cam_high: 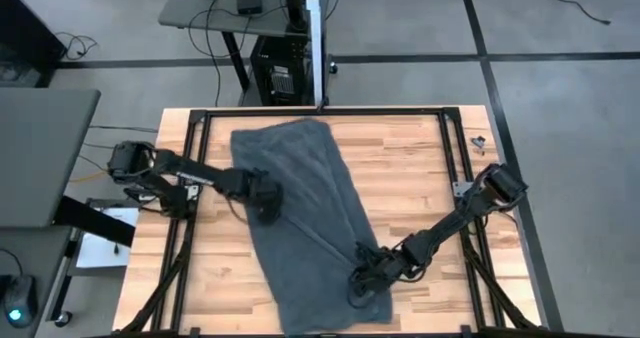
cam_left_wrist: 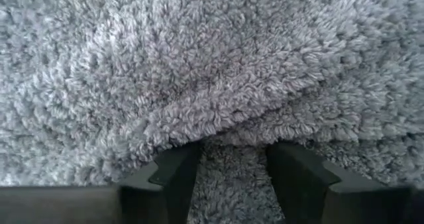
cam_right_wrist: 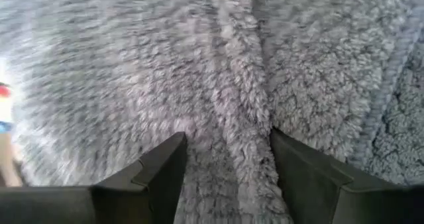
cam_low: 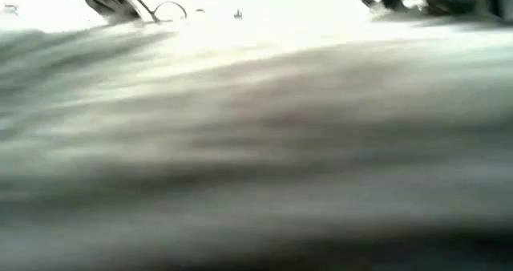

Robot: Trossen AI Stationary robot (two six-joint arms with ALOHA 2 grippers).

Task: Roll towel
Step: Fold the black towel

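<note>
The dark grey towel (cam_high: 300, 208) lies lengthwise on the wooden table, from the far middle to the near edge. It fills the low view (cam_low: 256, 143). My left gripper (cam_high: 268, 200) is at the towel's left long edge, about halfway along, part open on cloth (cam_left_wrist: 232, 151). My right gripper (cam_high: 360, 273) is on the towel's right side near its near end, part open around cloth (cam_right_wrist: 228, 158). A crease (cam_high: 322, 240) runs across the towel between the two grippers. No white tag shows. My left gripper's two fingers stand apart by a bunched fold of the towel (cam_left_wrist: 232, 128), at the left long edge. It comes in low from the table's left. The fold bulges over the fingertips (cam_left_wrist: 177, 168), and the towel around it lies on the table. My right gripper has a raised ridge of the towel (cam_right_wrist: 232, 131) loose between its two fingers, near the towel's right long edge. It comes in low from the table's right. The ridge runs along the fingers (cam_right_wrist: 165, 164), and the towel around it lies on the table.
A black frame (cam_high: 320, 111) runs around the wooden tabletop. Bare wood (cam_high: 410, 168) shows to the right of the towel and a strip (cam_high: 215, 268) to its left. A small dark item (cam_high: 478, 141) sits at the far right edge.
</note>
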